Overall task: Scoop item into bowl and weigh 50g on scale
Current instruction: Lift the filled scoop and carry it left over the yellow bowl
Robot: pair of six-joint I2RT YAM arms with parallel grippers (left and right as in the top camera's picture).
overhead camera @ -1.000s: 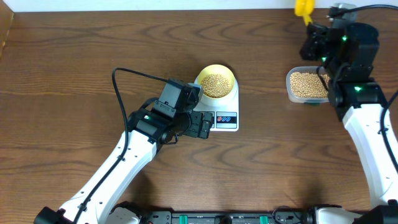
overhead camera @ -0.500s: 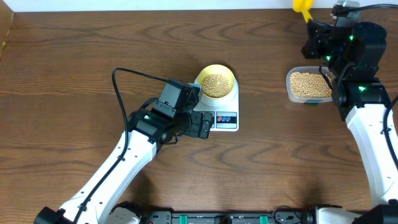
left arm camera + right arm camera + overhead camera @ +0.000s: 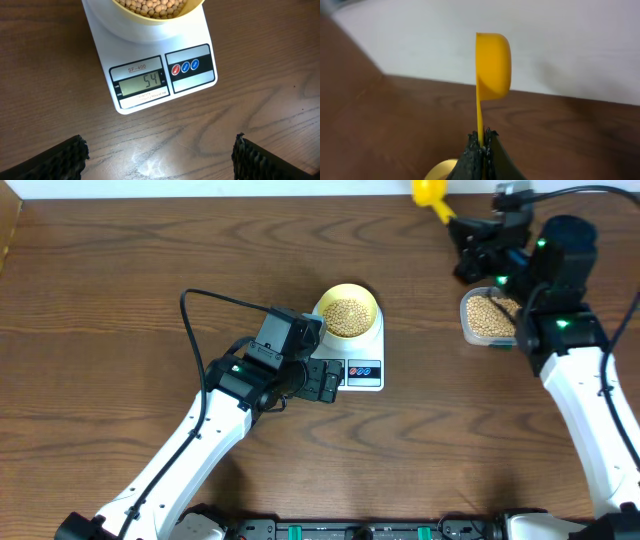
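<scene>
The pale yellow bowl point(image 3: 347, 312) stands on the white scale point(image 3: 372, 382), full of tan beans point(image 3: 347, 316). In the left wrist view the scale point(image 3: 150, 50) shows 54 on its display, with the bowl point(image 3: 131, 29) and beans point(image 3: 155, 6) at the top edge. My left gripper point(image 3: 330, 380) point(image 3: 159, 155) hovers open over bare wood just in front of the scale. At the back right, my right gripper point(image 3: 466, 232) point(image 3: 482, 137) is shut on the handle of a bright yellow scoop point(image 3: 432, 192) point(image 3: 492, 65), held up edge-on. Whether the scoop holds beans is hidden.
A clear tub point(image 3: 468, 330) of beans sits at the right, partly under the right arm. The table's back edge meets a white wall point(image 3: 560, 45) just behind the scoop. A black cable point(image 3: 200, 295) loops off the left arm.
The right arm has swung left with the scoop, from beyond the tub toward the table's back middle. The left arm, bowl and scale have stayed still.
</scene>
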